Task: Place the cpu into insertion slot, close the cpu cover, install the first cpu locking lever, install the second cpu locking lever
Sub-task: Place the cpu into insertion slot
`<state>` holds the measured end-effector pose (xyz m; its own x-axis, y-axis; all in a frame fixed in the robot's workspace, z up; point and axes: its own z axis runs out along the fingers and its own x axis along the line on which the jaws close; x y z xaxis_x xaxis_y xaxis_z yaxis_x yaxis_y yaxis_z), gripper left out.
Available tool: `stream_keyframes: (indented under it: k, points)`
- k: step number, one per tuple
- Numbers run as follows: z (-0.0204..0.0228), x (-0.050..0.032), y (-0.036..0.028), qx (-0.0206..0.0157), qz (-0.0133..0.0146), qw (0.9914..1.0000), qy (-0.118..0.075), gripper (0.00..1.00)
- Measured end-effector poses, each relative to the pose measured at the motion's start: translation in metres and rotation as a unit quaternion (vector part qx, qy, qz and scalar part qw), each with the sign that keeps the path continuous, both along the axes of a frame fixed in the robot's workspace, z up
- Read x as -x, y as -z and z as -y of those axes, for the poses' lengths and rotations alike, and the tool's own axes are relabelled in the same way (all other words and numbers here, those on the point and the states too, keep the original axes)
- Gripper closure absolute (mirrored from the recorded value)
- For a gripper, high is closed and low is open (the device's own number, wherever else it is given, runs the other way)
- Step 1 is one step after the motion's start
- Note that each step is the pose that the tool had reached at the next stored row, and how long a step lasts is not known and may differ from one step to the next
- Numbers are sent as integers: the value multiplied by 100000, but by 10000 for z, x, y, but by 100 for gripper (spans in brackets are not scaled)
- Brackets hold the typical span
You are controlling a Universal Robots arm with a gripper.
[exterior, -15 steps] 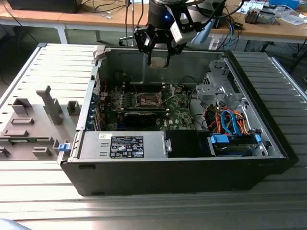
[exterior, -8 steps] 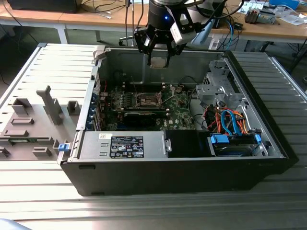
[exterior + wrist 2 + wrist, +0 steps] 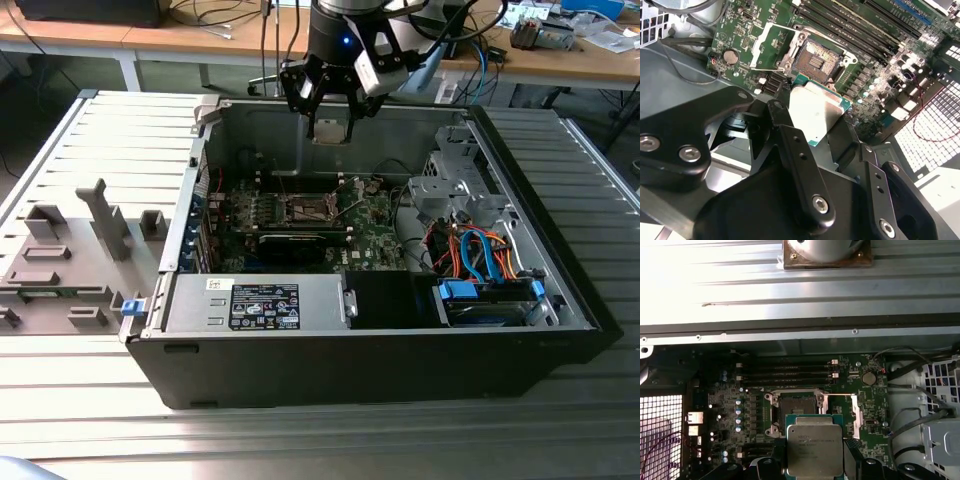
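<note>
My jaws pinch the cpu (image 3: 815, 452) by opposite edges, metal top toward my wrist, hanging in front of the far wall of the case (image 3: 400, 365), well apart from the bare insertion slot (image 3: 796, 404), whose cpu cover (image 3: 856, 412) stands flipped open so it can seat unobstructed.

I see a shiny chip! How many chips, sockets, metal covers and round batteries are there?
cpu: 1
insertion slot: 1
cpu cover: 1
round battery: 1
Total: 4
</note>
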<state>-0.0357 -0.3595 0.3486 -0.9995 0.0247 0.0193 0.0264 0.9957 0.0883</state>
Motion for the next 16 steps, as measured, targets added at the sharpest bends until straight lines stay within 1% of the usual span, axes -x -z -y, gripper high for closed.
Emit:
stream_keyframes:
  k: [16]
  points:
    - [0,0,44,1,0,100000,0,46]
